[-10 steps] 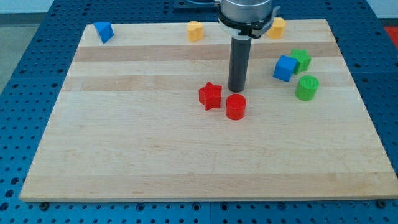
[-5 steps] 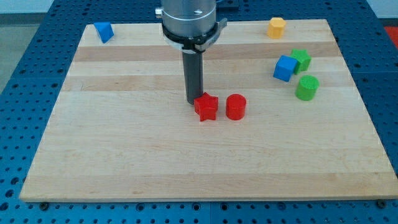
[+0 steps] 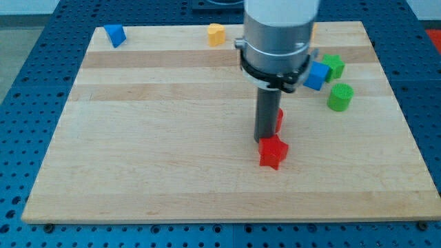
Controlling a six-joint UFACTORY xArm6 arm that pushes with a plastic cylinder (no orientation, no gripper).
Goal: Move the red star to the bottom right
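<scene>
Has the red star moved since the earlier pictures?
Yes. The red star has moved toward the view's bottom right; it now lies nearer the wooden board's bottom edge, with my tip just above it.

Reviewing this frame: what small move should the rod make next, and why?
Probably keep pushing toward the view's bottom right. My tip sits at the upper-left edge of the red star, which lies near the board's middle, well short of the bottom-right corner. The red cylinder is just behind the rod, out of that path.

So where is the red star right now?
The red star sits a little right of the board's middle, toward the view's bottom, touching my tip just above it; a red block peeks out behind the rod.
</scene>
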